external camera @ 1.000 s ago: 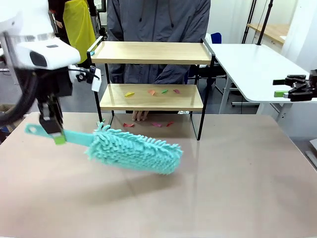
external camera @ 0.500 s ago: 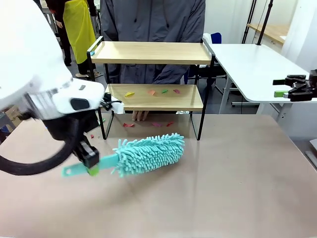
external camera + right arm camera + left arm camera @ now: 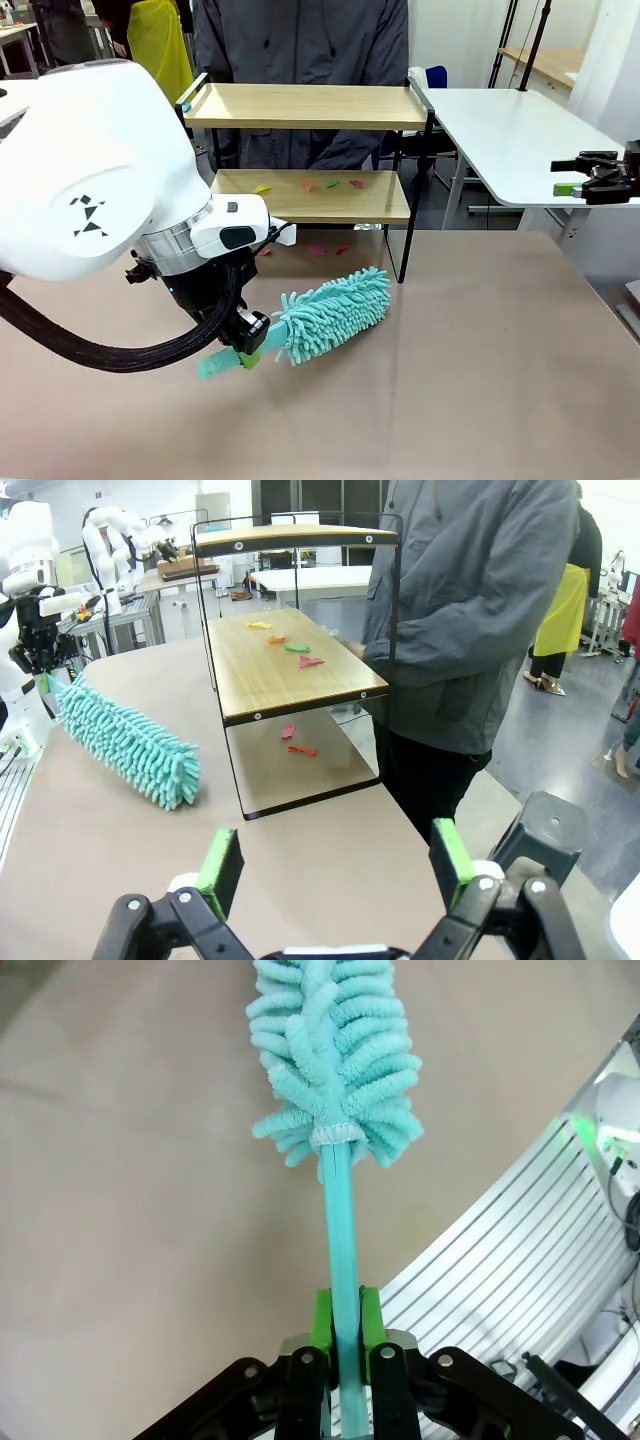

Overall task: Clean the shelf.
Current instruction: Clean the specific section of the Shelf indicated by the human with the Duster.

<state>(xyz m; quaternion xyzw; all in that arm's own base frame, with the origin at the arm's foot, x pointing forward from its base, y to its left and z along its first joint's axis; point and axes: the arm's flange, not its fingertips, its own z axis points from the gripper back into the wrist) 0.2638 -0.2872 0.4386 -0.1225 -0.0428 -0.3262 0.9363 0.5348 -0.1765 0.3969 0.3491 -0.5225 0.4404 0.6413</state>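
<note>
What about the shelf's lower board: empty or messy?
Messy: small coloured scraps lie scattered on the lower board of the shelf.

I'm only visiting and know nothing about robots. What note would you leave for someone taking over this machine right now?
Left gripper: shut on the handle of the teal duster, its head low over the table before the shelf.
Right gripper: open, empty, off to the side.
Done: duster gripped.
Left: sweep the coloured scraps off the lower board; more lie on the table beneath.

Teal duster (image 3: 335, 312), light wooden shelf (image 3: 310, 105)
</note>
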